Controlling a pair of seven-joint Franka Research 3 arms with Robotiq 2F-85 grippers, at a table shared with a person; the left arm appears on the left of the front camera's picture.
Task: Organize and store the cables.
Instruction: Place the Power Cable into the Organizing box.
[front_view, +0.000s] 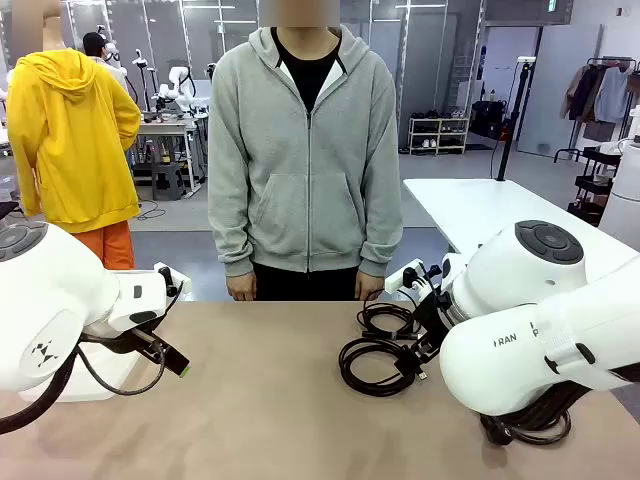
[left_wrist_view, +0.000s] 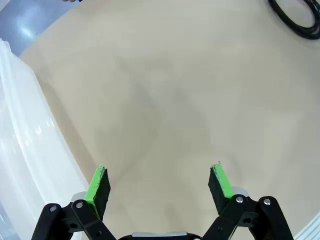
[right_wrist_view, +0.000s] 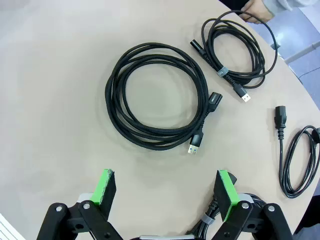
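Three coiled black cables lie on the tan table. The largest cable (right_wrist_view: 155, 100) (front_view: 375, 365) sits just ahead of my right gripper (right_wrist_view: 165, 187) (front_view: 418, 352), which hangs above it, open and holding nothing. Beyond it lies a smaller cable (right_wrist_view: 237, 47) (front_view: 387, 318), bound with a tie, near the person's hand (right_wrist_view: 255, 12). A third cable (right_wrist_view: 297, 160) with a chunky plug rests off to the side. My left gripper (left_wrist_view: 160, 182) (front_view: 172, 362) is open over bare table, with an edge of a cable (left_wrist_view: 295, 15) far off at the top right of its view.
A translucent white container (left_wrist_view: 20, 150) (front_view: 100, 385) stands beside my left gripper. A person in a grey hoodie stands at the far edge of the table (front_view: 260, 400), hands at its rim. A further black cord (right_wrist_view: 205, 225) shows under my right gripper.
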